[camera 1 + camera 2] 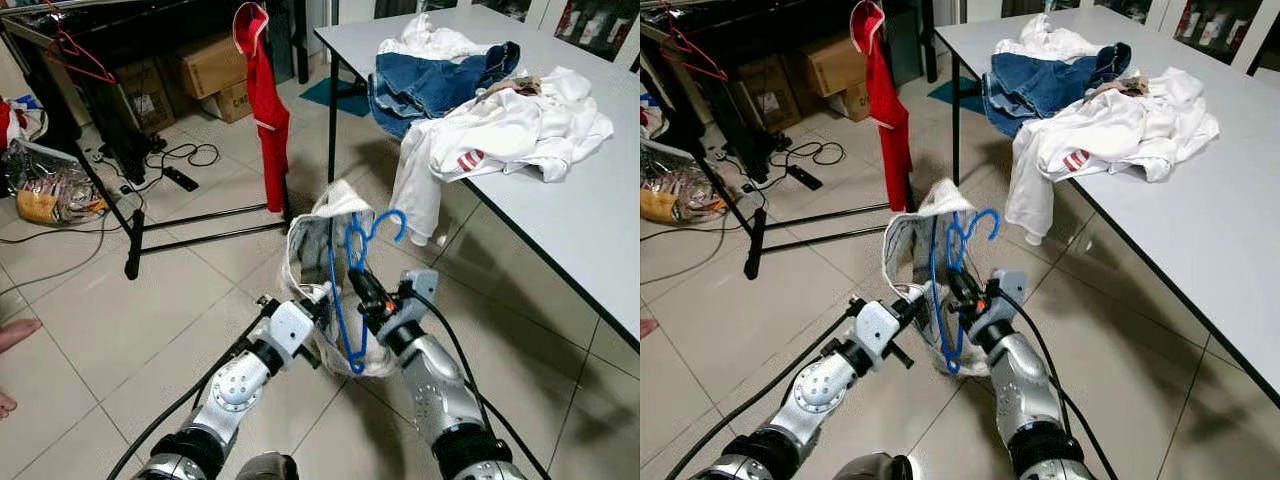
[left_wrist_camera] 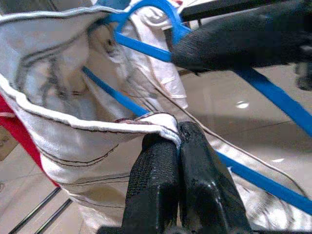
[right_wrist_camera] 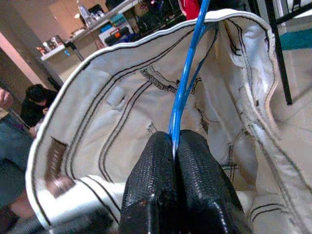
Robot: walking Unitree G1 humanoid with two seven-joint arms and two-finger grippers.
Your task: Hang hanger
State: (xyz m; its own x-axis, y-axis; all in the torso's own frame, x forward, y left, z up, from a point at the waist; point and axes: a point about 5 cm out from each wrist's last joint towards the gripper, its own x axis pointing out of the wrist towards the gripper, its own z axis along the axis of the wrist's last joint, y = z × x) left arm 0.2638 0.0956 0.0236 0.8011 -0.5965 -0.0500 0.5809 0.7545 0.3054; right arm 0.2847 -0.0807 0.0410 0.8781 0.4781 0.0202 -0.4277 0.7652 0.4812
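Note:
A blue hanger (image 1: pixel 352 290) stands upright in front of me, its hook (image 1: pixel 388 222) pointing right, with a white garment (image 1: pixel 320 240) with dark seams draped on it. My right gripper (image 1: pixel 362 283) is shut on the hanger's blue wire (image 3: pixel 181 105). My left gripper (image 1: pixel 318 297) is shut on the garment's white hem (image 2: pixel 146 123) beside the hanger. A black clothes rack (image 1: pixel 140 225) stands at the back left, holding a red garment (image 1: pixel 264 100) and a red hanger (image 1: pixel 78 55).
A white table (image 1: pixel 600 240) on my right carries jeans (image 1: pixel 435 80) and white clothes (image 1: pixel 510 130), one hanging over the edge. Cardboard boxes (image 1: pixel 210 65), cables (image 1: pixel 185 155) and a plastic bag (image 1: pixel 50 185) lie around the rack. A person's foot (image 1: pixel 15 335) shows at far left.

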